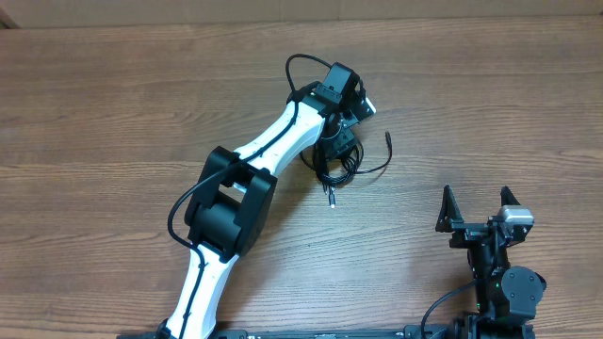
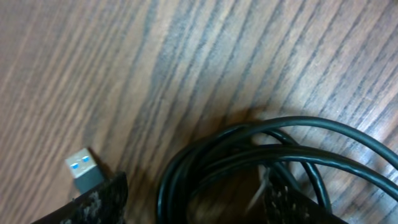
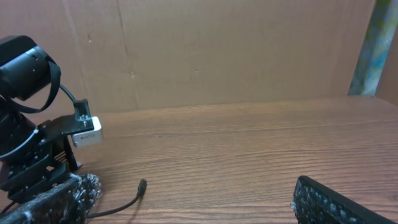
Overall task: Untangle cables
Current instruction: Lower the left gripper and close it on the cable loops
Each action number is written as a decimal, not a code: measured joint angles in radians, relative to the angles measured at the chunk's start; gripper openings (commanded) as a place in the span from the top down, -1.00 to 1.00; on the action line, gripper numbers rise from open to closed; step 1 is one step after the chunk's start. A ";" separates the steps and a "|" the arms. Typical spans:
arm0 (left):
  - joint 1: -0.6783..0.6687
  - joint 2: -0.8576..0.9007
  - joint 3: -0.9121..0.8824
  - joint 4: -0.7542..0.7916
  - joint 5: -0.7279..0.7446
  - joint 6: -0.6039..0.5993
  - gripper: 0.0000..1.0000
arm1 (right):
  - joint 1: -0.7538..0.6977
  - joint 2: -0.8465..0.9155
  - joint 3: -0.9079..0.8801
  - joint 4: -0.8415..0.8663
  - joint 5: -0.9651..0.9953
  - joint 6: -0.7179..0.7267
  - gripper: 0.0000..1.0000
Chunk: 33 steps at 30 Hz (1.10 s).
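The cables (image 1: 341, 168) lie in one knotted heap near the middle of the bench (image 1: 113, 113), directly under the left claw (image 2: 193, 208). One loose end (image 1: 388, 139) trails off to the heap's right and another (image 1: 332, 200) points toward the robot. The left claw is spread, its fingers (image 2: 99, 202) standing on either side of several overlapping loops, and nothing looks pinched yet. A USB plug (image 2: 83, 169) lies just outside one finger. The right claw (image 1: 478, 209) is spread wide and empty, well apart at the near right of the bench. The step in hand appears to be taking a first hold on the heap. Done well, that hold takes a single strand, not the whole stack, since clamping all the loops would likely lift the knot as one lump. A better target is the outermost loop, or the cord leading to the USB plug, seated deep between the pads so the thin cord cannot slip out. A slow lift would then let the remaining loops sag free, while the right claw comes across to pin a loose end.
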 measured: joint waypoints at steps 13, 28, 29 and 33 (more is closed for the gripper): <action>0.000 0.025 0.007 -0.027 0.055 0.003 0.92 | 0.000 0.000 0.000 0.000 0.000 0.000 -1.00; 0.000 0.052 0.105 -0.256 0.040 -0.039 0.92 | 0.000 0.000 0.000 0.001 0.000 0.000 -1.00; 0.000 0.060 0.127 -0.290 0.034 -0.054 0.92 | 0.000 0.000 0.000 0.001 0.000 0.000 -1.00; 0.000 0.100 0.238 -0.430 -0.021 -0.116 0.92 | 0.000 0.000 0.000 0.001 0.000 0.000 -1.00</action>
